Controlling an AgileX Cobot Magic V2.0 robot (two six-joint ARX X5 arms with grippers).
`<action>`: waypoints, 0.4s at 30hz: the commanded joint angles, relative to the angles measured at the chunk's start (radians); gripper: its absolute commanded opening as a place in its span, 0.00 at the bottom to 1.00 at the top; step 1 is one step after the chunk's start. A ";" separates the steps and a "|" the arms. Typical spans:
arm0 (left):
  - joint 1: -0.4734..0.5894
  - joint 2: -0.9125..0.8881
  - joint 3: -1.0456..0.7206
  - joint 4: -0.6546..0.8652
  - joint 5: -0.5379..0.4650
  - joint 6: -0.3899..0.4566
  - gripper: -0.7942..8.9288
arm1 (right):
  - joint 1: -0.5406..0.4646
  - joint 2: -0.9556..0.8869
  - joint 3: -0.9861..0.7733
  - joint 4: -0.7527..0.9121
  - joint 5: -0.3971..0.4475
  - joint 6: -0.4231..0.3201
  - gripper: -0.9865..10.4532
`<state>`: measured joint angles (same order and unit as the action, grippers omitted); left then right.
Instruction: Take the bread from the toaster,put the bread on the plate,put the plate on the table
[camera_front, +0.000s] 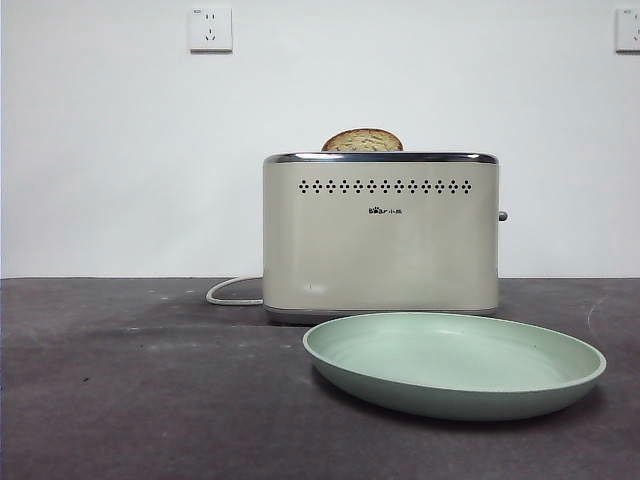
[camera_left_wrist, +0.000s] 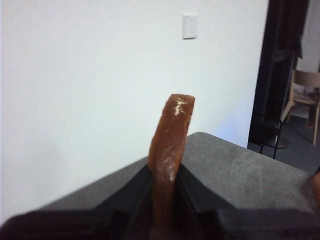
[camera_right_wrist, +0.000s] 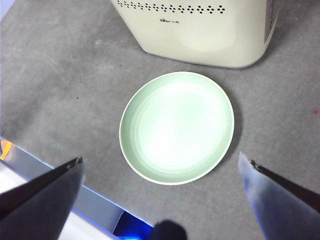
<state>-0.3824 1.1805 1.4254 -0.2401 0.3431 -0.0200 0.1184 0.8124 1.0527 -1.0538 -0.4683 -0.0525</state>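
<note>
My left tool (camera_left_wrist: 165, 171) is closed on the bread (camera_left_wrist: 172, 125). I see the slice edge-on, its dark brown crust standing up from between the two jaws, which press its faces from either side. Beyond the tool lie a stretch of the worktop (camera_left_wrist: 240, 170) and a white wall (camera_left_wrist: 90, 75) with a socket (camera_left_wrist: 190, 25) on it. From here I cannot see the toaster or the plate.

My right tool (camera_right_wrist: 160, 160) is wide open and holds nothing. It hangs over the plate (camera_right_wrist: 175, 125), looking down, so the dish lies between and just ahead of my two spread jaws, touching neither. The plate is bare and rests flat on the worktop. Further ahead of this tool, past the plate, stands the toaster (camera_right_wrist: 200, 30), close to the plate's far rim but apart from it.

In the front view neither of my tools shows. A second slice (camera_front: 362, 140) pokes its rounded top out of the toaster's slot, and the white cord (camera_front: 232, 291) trails from the toaster's base across the worktop.
</note>
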 joint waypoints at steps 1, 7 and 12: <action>0.019 -0.069 0.002 -0.086 -0.004 -0.042 0.08 | 0.002 0.007 0.000 0.006 0.001 0.003 0.66; 0.042 -0.198 -0.023 -0.279 -0.001 -0.066 0.08 | 0.002 0.045 0.000 0.034 0.003 0.011 0.66; 0.045 -0.364 -0.169 -0.274 -0.041 -0.146 0.08 | 0.002 0.100 0.000 0.046 0.003 0.011 0.66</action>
<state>-0.3420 0.8429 1.2819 -0.5224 0.3130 -0.1280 0.1184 0.9058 1.0527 -1.0161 -0.4679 -0.0486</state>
